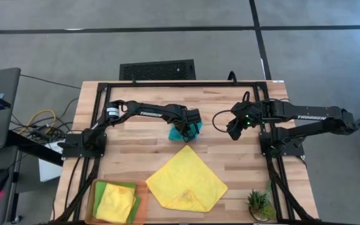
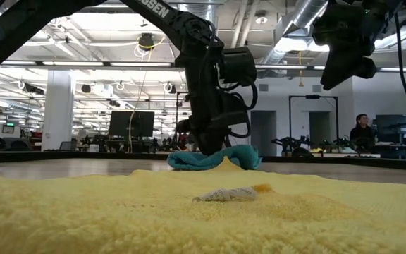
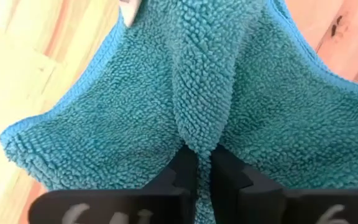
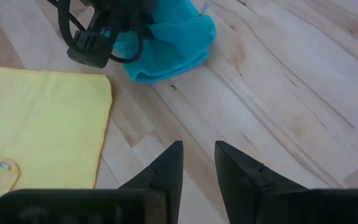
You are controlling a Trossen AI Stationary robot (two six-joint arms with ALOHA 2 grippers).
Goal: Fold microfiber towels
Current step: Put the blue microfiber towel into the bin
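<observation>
bunched towel [image 1: 184, 132] behind spread towel [image 1: 185, 180], tray [image 1: 93, 191] left, plant [image 1: 259, 203] right

Wooden table [image 1: 136, 140], yellow towel [image 1: 186, 178], teal towel [image 1: 181, 134], tray [image 1: 91, 199], plant [image 1: 259, 205]

Both slim matte-black jointed arms are wearing white "TROSSEN" lettering along their links. Black cables are looping beside each wrist. A green light is glowing on the right arm. Pale numerals are showing on the left jaws.

Teal towel [image 3: 229, 93]: looped pile cloth, coarse and matt, as you see it.
Yellow towel [image 1: 186, 180]: fuzzy matt cloth.
Table [image 4: 303, 93]: smooth pale wood, visible grain.
Left gripper [image 3: 204, 180]: matt black plastic.
</observation>
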